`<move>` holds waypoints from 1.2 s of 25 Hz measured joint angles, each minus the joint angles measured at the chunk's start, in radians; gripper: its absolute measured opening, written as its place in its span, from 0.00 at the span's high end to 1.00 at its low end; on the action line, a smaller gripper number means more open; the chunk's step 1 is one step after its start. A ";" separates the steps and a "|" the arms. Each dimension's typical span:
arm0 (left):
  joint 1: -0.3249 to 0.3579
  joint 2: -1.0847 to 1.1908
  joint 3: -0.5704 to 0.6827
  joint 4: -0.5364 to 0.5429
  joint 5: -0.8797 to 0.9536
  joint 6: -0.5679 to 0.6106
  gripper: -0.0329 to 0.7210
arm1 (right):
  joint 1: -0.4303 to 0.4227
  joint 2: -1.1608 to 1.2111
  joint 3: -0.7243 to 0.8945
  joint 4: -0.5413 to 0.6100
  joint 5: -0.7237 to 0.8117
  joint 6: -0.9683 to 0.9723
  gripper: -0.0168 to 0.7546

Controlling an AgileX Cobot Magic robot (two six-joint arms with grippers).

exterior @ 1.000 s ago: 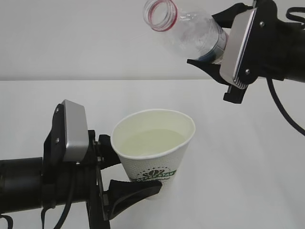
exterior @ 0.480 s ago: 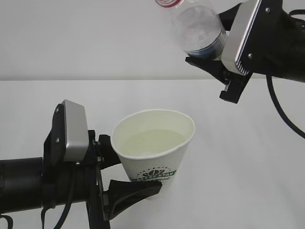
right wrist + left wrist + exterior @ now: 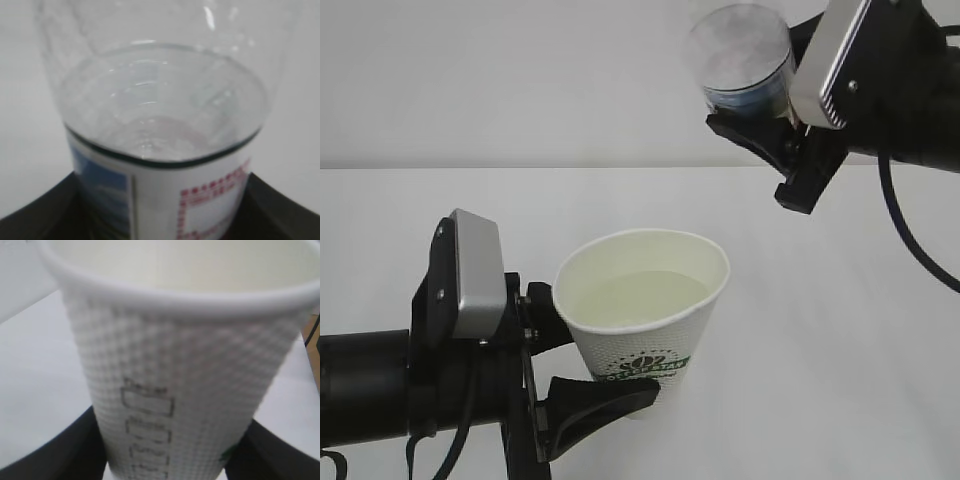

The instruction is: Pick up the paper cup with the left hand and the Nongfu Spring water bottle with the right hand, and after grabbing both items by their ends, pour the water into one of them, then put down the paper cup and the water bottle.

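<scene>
- right hand (image 3: pixel 775 105) is clamped around the lower, labelled end of the Nongfu Spring water bottle (image 3: pixel 740 55), one black finger on each side in the right wrist view
- big change from a second ago: the bottle was tipped with its red-ringed mouth aimed up-left, and now it has swung back up, so the mouth is out of the top of the exterior view and you mostly see the round clear body plus a bit of blue label right next to the jaws
- the gripper itself has rotated too, its silver-grey plate sits higher and further right than before
- right wrist view looks up along the bottle (image 3: pixel 160 125), clear wall above the label band; can't tell if any water is left in there
- left hand (image 3: pixel 580 375) is gripping the paper cup (image 3: pixel 645 305) low down, fingers on either side near its base, green logo just above the front finger
- cup and left arm haven't budged across the frames, cup upright
- water (image 3: pixel 640 298) sits inside the cup, level looks the same as earlier
- bottle is up and to the right of the cup, well apart
- white table (image 3: pixel 840 350) under everything
</scene>
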State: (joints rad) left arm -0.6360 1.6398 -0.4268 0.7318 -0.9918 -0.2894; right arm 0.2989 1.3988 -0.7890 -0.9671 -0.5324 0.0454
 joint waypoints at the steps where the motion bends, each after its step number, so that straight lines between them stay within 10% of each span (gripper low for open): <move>1: 0.000 0.000 0.000 0.000 0.000 0.000 0.34 | 0.000 0.000 0.000 0.000 0.000 0.013 0.32; 30: 0.000 0.000 0.000 0.000 0.000 0.000 0.34 | 0.000 0.000 0.000 0.000 -0.005 0.397 0.32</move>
State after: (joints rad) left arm -0.6360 1.6398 -0.4268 0.7318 -0.9918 -0.2894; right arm 0.2989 1.3988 -0.7890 -0.9671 -0.5377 0.4425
